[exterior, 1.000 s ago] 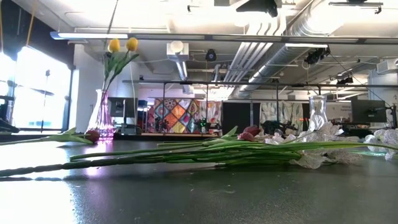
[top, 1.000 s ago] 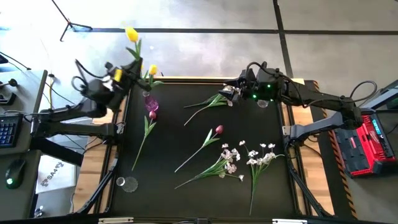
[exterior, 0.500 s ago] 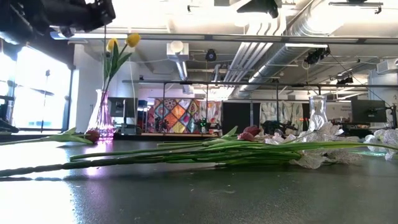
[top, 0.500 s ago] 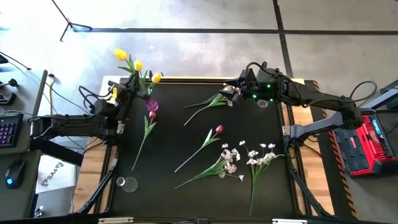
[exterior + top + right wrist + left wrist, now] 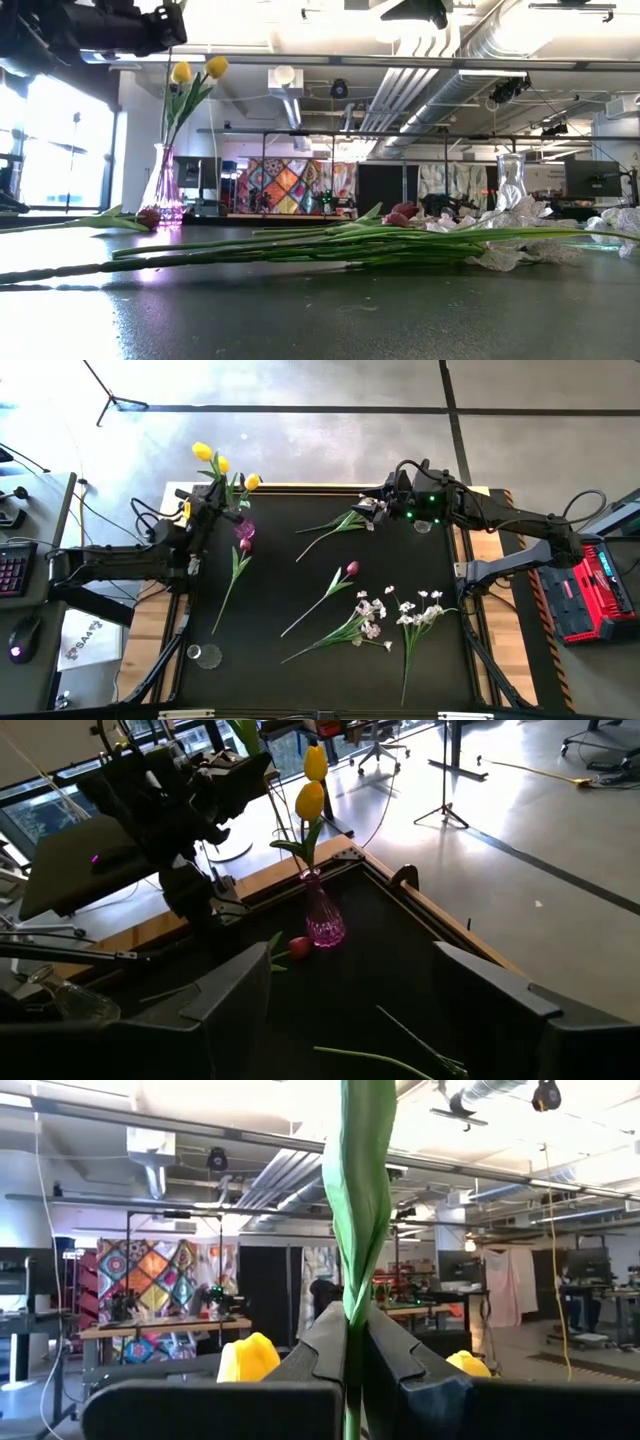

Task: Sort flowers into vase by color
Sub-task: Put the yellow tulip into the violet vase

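**A:** What is the left gripper (image 5: 355, 1370) doing?

**B:** Its fingers are closed on a green stem (image 5: 358, 1200), which rises between them and runs out past the frame's top. The bloom on that stem is cut off in the wrist view. Two yellow tulips (image 5: 248, 1358) peek out from behind the fingers, only partly seen.

**A:** Where is that from above?

**B:** At the table's far left corner, over the pink vase (image 5: 243, 530). Yellow blooms stand there in a cluster; which of them belongs to the gripped stem is hard to tell. In the low view the arm is a dark mass at the upper left, cropped by the frame.

**A:** And the right gripper (image 5: 385, 985)?

**B:** Fingers spread wide, empty, near the far edge right of centre, just beside a green stem (image 5: 335, 526) lying on the mat (image 5: 300, 590). A clear vase (image 5: 510, 180) sits by that arm, mostly hidden under it from above.

**A:** The rest?

**B:** One red tulip (image 5: 350, 570) lies mid-mat, another (image 5: 240, 555) by the pink vase. White sprays (image 5: 400, 615) lie toward the near right. In the low view they merge into one tangle. A small glass (image 5: 205, 656) sits near-left.
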Tool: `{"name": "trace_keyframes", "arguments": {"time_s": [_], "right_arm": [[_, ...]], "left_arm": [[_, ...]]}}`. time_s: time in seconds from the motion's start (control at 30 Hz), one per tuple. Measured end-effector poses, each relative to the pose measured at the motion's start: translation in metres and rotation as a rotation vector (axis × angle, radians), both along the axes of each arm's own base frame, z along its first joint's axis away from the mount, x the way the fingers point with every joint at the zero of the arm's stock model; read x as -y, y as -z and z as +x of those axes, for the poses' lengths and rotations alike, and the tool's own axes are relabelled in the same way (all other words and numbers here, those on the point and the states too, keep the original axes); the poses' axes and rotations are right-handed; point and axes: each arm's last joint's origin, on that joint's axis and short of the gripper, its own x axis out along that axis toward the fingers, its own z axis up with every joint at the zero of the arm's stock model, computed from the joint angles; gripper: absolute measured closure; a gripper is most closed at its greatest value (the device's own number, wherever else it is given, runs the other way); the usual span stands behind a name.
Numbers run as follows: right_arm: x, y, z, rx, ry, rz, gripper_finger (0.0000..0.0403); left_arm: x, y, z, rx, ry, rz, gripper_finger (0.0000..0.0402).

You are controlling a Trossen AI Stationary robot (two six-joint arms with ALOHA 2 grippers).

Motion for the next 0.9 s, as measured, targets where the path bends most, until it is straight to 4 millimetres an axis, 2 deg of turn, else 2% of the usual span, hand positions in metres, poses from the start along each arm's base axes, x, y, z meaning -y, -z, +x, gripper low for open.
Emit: {"name": "trace_keyframes", "arguments": {"time_s": [0.47, 0.63, 0.77, 0.9], "right_arm": [[-0.001, 0.0, 0.0, 0.016, -0.003, 0.046, 0.0142], [-0.001, 0.0, 0.0, 0.017, -0.003, 0.054, 0.0142], [-0.003, 0.001, 0.0, 0.011, -0.004, 0.072, 0.0142], [-0.007, 0.002, 0.001, -0.001, -0.011, 0.072, 0.0142]], "left_arm": [[-0.017, 0.01, 0.008, -0.037, 0.026, -0.007, 0.0401], [-0.018, 0.012, 0.007, -0.015, -0.023, -0.048, 0.0397], [-0.017, 0.013, 0.006, 0.011, -0.12, -0.106, 0.0372], [-0.014, 0.015, 0.008, -0.023, -0.132, -0.121, 0.0328]]}}
